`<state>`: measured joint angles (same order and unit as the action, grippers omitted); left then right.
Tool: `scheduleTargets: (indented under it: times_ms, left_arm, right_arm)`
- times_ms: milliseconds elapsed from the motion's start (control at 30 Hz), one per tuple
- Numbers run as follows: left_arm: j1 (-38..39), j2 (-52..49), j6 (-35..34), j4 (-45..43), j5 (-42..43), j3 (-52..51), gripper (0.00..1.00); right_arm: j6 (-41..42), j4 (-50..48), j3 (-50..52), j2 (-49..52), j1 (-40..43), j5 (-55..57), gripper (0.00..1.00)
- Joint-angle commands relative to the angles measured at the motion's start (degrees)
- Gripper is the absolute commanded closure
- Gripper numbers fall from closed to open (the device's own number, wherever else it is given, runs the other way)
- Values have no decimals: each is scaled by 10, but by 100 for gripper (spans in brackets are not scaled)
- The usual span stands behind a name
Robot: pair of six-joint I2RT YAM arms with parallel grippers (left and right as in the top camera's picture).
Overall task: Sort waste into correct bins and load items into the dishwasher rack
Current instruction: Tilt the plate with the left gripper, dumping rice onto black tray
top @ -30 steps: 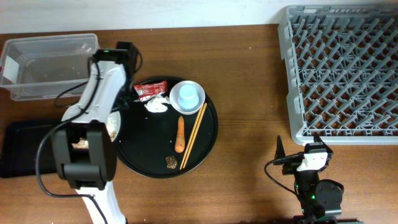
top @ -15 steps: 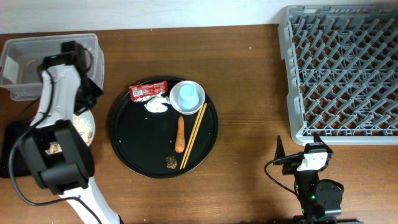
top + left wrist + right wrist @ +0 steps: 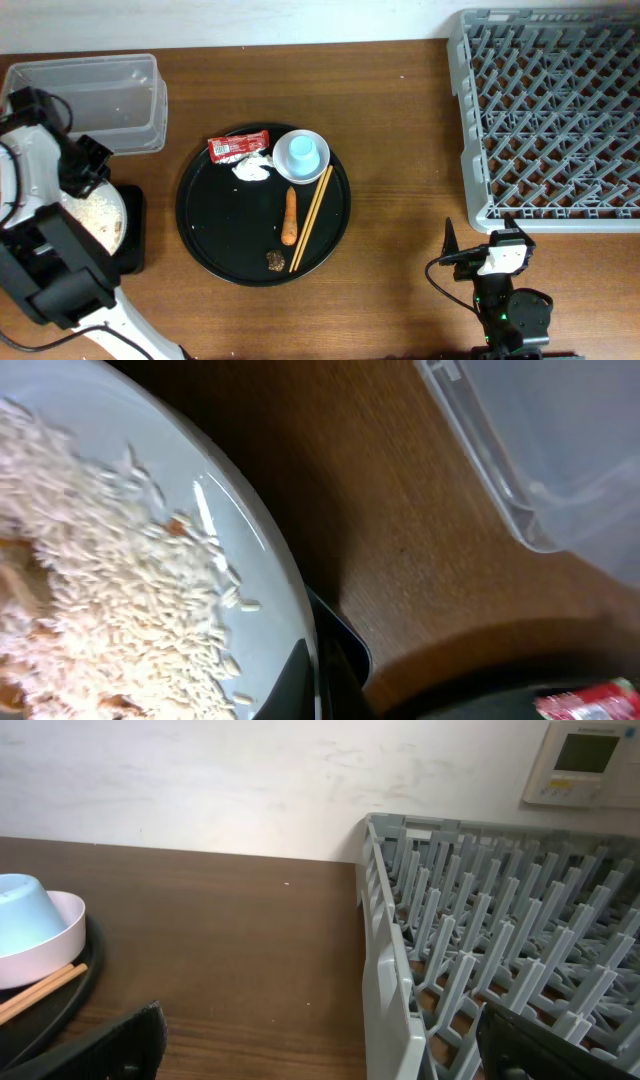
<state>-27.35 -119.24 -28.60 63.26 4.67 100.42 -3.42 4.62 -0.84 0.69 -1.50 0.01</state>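
My left gripper (image 3: pixel 90 178) is shut on the rim of the white plate (image 3: pixel 100 218), which carries the pale rice scraps (image 3: pixel 90 610). It holds the plate over the shallow black tray (image 3: pixel 133 240) at the far left. The fingers (image 3: pixel 315 680) pinch the rim in the left wrist view. The clear tub (image 3: pixel 100 95) stands behind. The red sachet (image 3: pixel 238 147), white tissue (image 3: pixel 252 169), carrot (image 3: pixel 290 215), brown lump (image 3: pixel 275 260) and the blue cup (image 3: pixel 301 152) in the small white dish (image 3: pixel 312 172) lie on the round black tray (image 3: pixel 215 215). My right gripper (image 3: pixel 320 1050) is open and empty, near the grey rack (image 3: pixel 550 110).
Wooden chopsticks (image 3: pixel 312 215) lie on the round tray beside the carrot. The rack's near wall (image 3: pixel 385 970) rises just beyond my right gripper. The tub's corner (image 3: pixel 540 460) is close to the plate. A wall runs along the table's far edge.
My left arm has carried the rice plate leftward, from beside the round tray to over the shallow black tray. The right arm has not moved.
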Motion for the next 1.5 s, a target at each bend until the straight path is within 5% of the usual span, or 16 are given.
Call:
scheduleTargets:
  times_ms: [0, 200, 1033, 1200, 1467]
  left_arm:
    - [-25, 21, 20, -7, 92, 13, 99]
    - [-59, 31, 41, -24, 206, 13, 99]
    - [-138, 106, 56, 2, 292, 13, 99]
    - [-157, 106, 56, -1, 394, 13, 99]
    - [-198, 106, 56, 1, 437, 13, 99]
  right_arm:
    - [-2, 1, 5, -5, -4, 5, 2]
    - [-2, 1, 5, -5, -4, 5, 2]
    - [-2, 1, 5, -5, -4, 5, 2]
    - [-2, 1, 5, -5, -4, 5, 2]
    - [-2, 1, 5, -5, -4, 5, 2]
